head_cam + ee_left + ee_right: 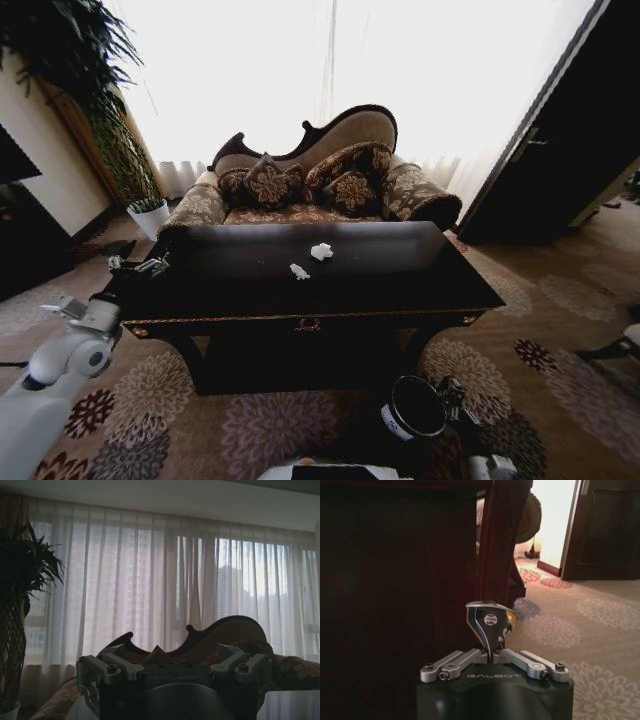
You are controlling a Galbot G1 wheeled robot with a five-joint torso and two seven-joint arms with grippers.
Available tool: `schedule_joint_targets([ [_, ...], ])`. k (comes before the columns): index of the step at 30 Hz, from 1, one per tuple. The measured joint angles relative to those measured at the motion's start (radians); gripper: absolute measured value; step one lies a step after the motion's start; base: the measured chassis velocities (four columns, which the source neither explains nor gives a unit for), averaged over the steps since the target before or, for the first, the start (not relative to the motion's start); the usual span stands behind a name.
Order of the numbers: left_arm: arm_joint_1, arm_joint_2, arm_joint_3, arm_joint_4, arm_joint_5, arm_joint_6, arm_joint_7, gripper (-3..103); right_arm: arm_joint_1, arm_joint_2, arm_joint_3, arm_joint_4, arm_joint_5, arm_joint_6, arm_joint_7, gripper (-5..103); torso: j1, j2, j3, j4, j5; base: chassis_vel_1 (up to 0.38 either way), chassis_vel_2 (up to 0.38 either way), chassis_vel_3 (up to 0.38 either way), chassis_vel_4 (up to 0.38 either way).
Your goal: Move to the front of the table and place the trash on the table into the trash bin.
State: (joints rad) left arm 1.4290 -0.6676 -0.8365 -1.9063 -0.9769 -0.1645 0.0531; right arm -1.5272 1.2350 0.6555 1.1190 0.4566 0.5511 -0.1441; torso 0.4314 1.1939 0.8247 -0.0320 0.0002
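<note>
The dark glossy table (400, 285) stands straight ahead, and its curved leg (495, 540) rises close in front of the right wrist. Two small white paper wads (321, 251) (299, 270) lie near the middle of the tabletop. A dark shiny wrapper with a yellow edge is pinched in my right gripper (490, 652), which is shut on it. On the carpet in front of the table's right half sits the round black trash bin (412, 407) with a white label, with my right gripper (452, 392) low beside its rim. My left gripper (148, 265) hovers open at the table's left end.
A patterned sofa (310, 185) with cushions stands behind the table. A white plant pot (148, 215) and a tall plant stand at back left. A dark door (570, 140) is on the right. Flowered carpet lies open to the right of the table.
</note>
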Motion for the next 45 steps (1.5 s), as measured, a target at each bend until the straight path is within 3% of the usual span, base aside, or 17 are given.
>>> schedule_joint_targets([
  [5,0.0,0.0,0.0,0.0,0.0,0.0,0.0,100,0.164,0.003,-0.05,-0.261,-0.077,0.043,-0.014,0,0.0,0.0,0.0,-0.0002,-0.0001,0.0,0.0,0.0,0.0],
  [15,0.0,0.0,0.0,0.0,0.0,0.0,0.0,100,0.302,-0.001,-0.078,-0.432,-0.084,0.048,-0.042,-3,0.0,0.0,0.0,-0.0004,-0.0002,0.0,0.0,0.0,0.0],
  [19,0.0,0.0,0.0,0.0,0.0,0.0,0.0,100,0.306,-0.004,-0.074,-0.435,-0.05,0.048,-0.053,8,0.0,0.0,0.0,-0.0003,-0.0002,0.0,0.0,0.0,0.0],
  [20,0.0,0.0,0.0,0.0,0.0,0.0,0.0,100,0.306,-0.006,-0.073,-0.435,-0.045,0.048,-0.056,18,0.0,0.0,0.0,-0.0003,-0.0002,0.0,0.0,0.0,0.0],
  [22,0.0,0.0,0.0,0.0,0.0,0.0,0.0,100,0.305,-0.009,-0.073,-0.435,-0.043,0.048,-0.059,18,0.0,0.0,0.0,-0.0003,-0.0003,0.0,0.0,0.0,0.0],
  [26,0.0,0.0,0.0,0.0,0.0,0.0,0.0,100,0.294,-0.01,-0.071,-0.428,-0.043,0.048,-0.062,40,0.0,0.0,0.0,-0.0004,-0.0001,0.0,0.0,0.0,0.0],
  [28,0.0,0.0,0.0,0.0,0.0,0.0,0.0,100,0.292,-0.01,-0.07,-0.426,-0.044,0.048,-0.063,40,0.0,0.0,0.0,-0.0004,-0.0002,0.0,0.0,0.0,0.0],
  [29,0.0,0.0,0.0,0.0,0.0,0.0,0.0,100,0.288,-0.008,-0.068,-0.424,-0.045,0.048,-0.062,51,0.0,0.0,0.0,-0.0003,-0.0002,0.0,0.0,0.0,0.0],
  [31,0.0,0.0,0.0,0.0,0.0,0.0,0.0,100,0.284,-0.007,-0.067,-0.423,-0.046,0.048,-0.063,51,0.0,0.0,0.0,-0.0003,-0.0001,0.0,0.0,0.0,0.0],
  [35,0.0,0.0,0.0,0.0,0.0,0.0,0.0,100,0.264,-0.006,-0.061,-0.405,-0.051,0.048,-0.06,73,0.0,0.0,0.0,-0.0004,-0.0001,0.0,0.0,0.0,0.0],
  [36,0.0,0.0,0.0,0.0,0.0,0.0,0.0,100,0.264,-0.006,-0.061,-0.405,-0.051,0.048,-0.06,73,0.0,0.0,0.0,-0.0004,-0.0001,0.0,0.0,0.0,0.0],
  [38,0.0,0.0,0.0,0.0,0.0,0.0,0.0,100,0.236,-0.006,-0.054,-0.372,-0.05,0.048,-0.053,83,0.0,0.0,0.0,-0.0002,-0.0001,0.0,0.0,0.0,0.0],
  [40,0.0,0.0,0.0,0.0,0.0,0.0,0.0,100,0.219,-0.006,-0.051,-0.347,-0.047,0.048,-0.049,83,0.0,0.0,0.0,-0.0002,-0.0001,0.0,0.0,0.0,0.0],
  [42,0.0,0.0,0.0,0.0,0.0,0.0,0.0,100,0.131,-0.004,-0.041,-0.217,-0.011,0.047,-0.042,97,0.0,0.0,0.0,-0.0004,-0.0001,0.0,0.0,0.0,0.0],
  [45,0.0,0.0,0.0,0.0,0.0,0.0,0.0,100,0.043,-0.004,-0.031,-0.105,0.034,0.055,-0.065,99,0.0,0.0,0.0,-0.0001,-0.0001,0.0,0.0,0.0,0.0],
])
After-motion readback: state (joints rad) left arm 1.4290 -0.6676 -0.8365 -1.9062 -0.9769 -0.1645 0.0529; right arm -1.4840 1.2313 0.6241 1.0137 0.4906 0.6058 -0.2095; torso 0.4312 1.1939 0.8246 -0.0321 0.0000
